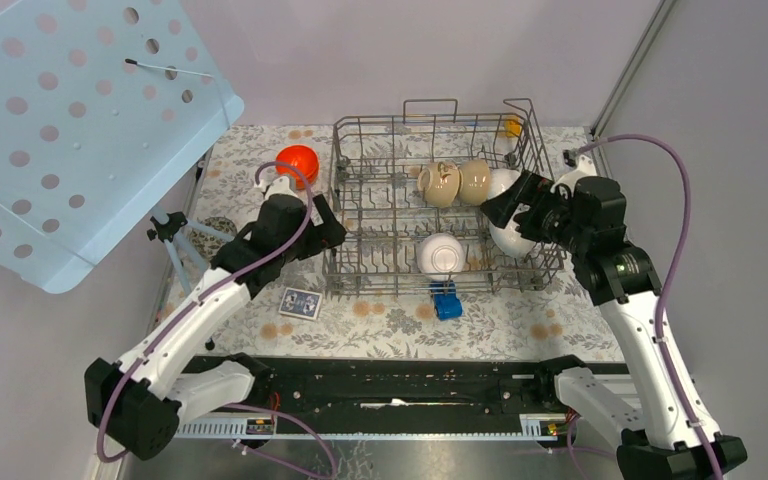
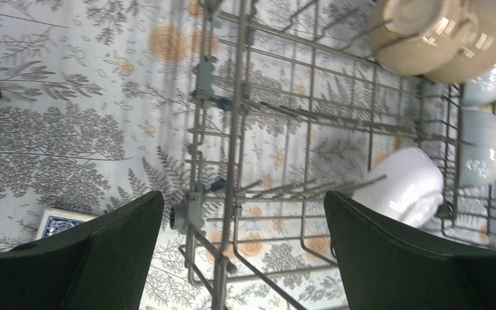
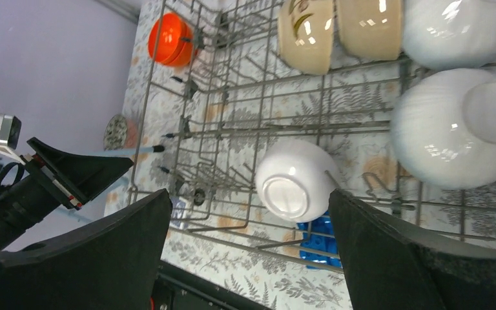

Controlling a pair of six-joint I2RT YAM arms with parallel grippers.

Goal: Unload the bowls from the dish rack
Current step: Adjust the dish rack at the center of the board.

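The grey wire dish rack stands mid-table. In it are two beige mugs and three white bowls. An orange-red bowl sits on the table left of the rack. My left gripper is open and empty over the rack's left edge. My right gripper is open and empty above the rack's right side. In the right wrist view the small white bowl lies upside down between my open fingers.
A blue toy car lies at the rack's front edge. A patterned card box lies front left. A speckled ball and a small stand are at the left. A light-blue perforated panel hangs over the far left.
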